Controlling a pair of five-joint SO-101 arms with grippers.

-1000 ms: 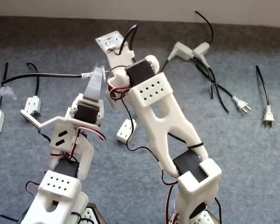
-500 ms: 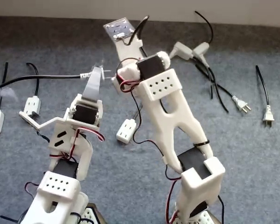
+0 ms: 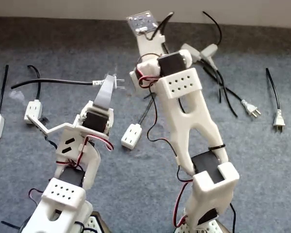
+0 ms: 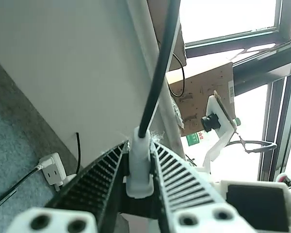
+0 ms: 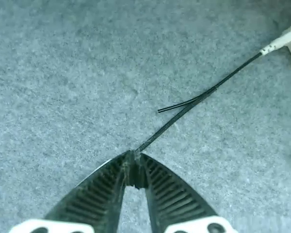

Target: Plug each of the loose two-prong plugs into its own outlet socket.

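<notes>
Left gripper (image 4: 139, 148) clamped on a white plug (image 4: 139, 170), ribbed fingers pressed to both flanks of its body. The left wrist view gives me the grip itself: the plug's long axis runs up the frame between the fingers, and its black cord (image 4: 157, 73) leaves the upper end and climbs to the top edge. High view adds the lie of it. There the plug (image 3: 115, 81) sits left of centre in the upper half, long axis level across the frame. Its prong end points right toward my other arm's wrist, and the cord trails away to the left edge. Plug body is plain white, slim, moulded, with a thick glossy cord. Right gripper (image 5: 132, 162) is closed to a pinch, tips meeting on a thin black cord (image 5: 194, 102). The right wrist view shows that cord running on a diagonal over grey carpet (image 5: 63, 73) to a white fitting (image 5: 286, 36) at the upper right edge. Plug or socket, I cannot tell. A short stray strand splits off mid-frame. High view also gives the spread. One white outlet socket (image 3: 131, 136) lies at centre between my arms, and two more sockets (image 3: 33, 110) lie at the left. Two loose plugs (image 3: 254, 111) on black leads lie at the right, prongs toward the lower edge.
</notes>
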